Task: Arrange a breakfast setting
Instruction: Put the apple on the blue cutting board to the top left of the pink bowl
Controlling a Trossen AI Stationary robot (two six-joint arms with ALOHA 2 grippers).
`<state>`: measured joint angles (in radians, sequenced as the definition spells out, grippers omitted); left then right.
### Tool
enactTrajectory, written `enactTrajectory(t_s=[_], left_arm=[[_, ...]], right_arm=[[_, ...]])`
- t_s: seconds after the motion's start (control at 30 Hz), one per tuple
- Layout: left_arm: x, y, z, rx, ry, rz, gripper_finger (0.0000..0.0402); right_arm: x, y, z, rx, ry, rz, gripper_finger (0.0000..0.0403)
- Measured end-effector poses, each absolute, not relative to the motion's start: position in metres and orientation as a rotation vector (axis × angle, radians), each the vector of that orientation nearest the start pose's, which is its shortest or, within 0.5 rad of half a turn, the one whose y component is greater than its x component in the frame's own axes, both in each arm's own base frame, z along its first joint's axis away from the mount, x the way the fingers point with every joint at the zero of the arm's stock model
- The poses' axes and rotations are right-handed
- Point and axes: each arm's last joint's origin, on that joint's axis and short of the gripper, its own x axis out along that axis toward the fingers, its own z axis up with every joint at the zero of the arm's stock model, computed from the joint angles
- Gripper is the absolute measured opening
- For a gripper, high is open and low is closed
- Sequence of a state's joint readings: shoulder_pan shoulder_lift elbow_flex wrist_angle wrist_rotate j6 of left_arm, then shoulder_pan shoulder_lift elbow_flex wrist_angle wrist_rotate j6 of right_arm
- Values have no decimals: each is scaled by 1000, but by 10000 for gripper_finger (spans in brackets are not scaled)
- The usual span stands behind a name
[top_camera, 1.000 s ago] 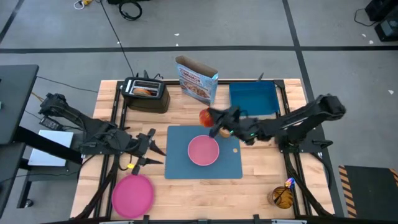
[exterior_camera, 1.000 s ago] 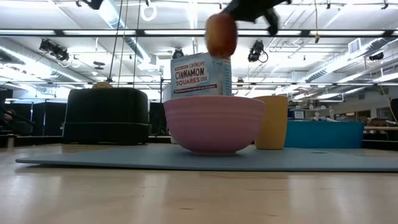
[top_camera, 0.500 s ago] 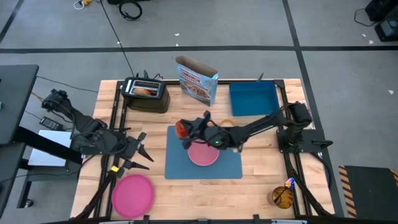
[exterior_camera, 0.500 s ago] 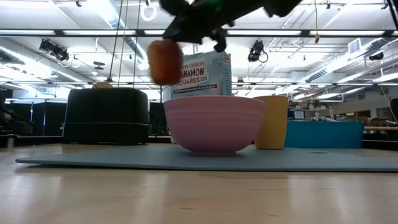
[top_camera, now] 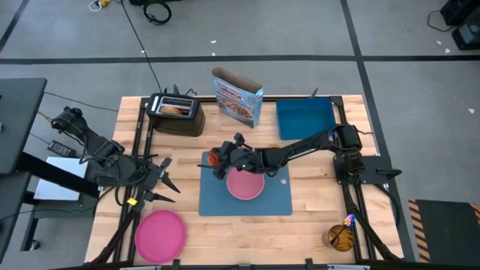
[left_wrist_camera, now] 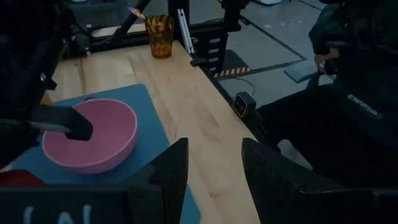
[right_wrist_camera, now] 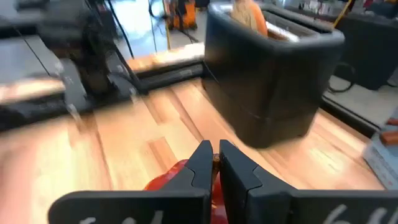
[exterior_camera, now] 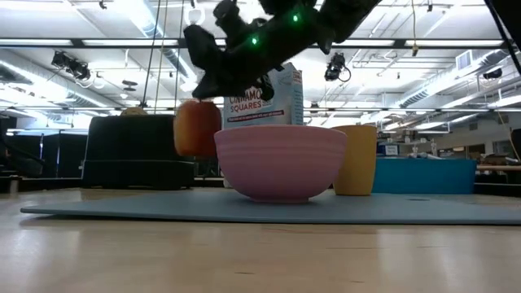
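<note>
Wood-topped table (top_camera: 315, 202), pale planks, black frame rails down both sides. Blue placemat (top_camera: 217, 199) lies mid-table; pink bowl (top_camera: 245, 183) sits on it, at its centre. Black toaster (top_camera: 176, 114) stands at the back left with a slice of toast in a slot; cereal box (top_camera: 238, 95) upright beside it; blue tray (top_camera: 306, 120) at the back right. Pink plate (top_camera: 160, 233) lies off the mat, front left corner of the table. Tan cup (exterior_camera: 356, 159) stands on the mat just behind the bowl, seen level across the table. Amber cup (top_camera: 341, 237) with the spoon (top_camera: 349, 220) standing in it sits at the front right.

Right arm stretched long across the table toward the left. Right gripper (top_camera: 222, 160) above the mat's back left corner, fingers pinched on the apple's stem; red apple (exterior_camera: 197, 129) hangs clear of the mat, just beside the bowl's left rim.

Left gripper (top_camera: 163, 182) hovers over bare wood left of the mat, jaws spread, nothing between them.
</note>
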<state>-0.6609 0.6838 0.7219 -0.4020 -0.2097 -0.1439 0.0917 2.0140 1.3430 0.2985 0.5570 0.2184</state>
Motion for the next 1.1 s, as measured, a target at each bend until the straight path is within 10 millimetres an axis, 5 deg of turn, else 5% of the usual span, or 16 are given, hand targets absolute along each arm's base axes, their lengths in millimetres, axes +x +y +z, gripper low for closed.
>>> enactTrajectory(t_s=[0.27, 0.57, 1.1], left_arm=[[121, -86, 305, 41, 356, -412, 157], [121, -85, 306, 40, 350, -402, 157], [121, -85, 305, 34, 357, -400, 157]], right_arm=[[448, 8, 198, 123, 368, -450, 18], [453, 3, 169, 124, 452, -398, 18], [454, 6, 171, 130, 435, -376, 57]])
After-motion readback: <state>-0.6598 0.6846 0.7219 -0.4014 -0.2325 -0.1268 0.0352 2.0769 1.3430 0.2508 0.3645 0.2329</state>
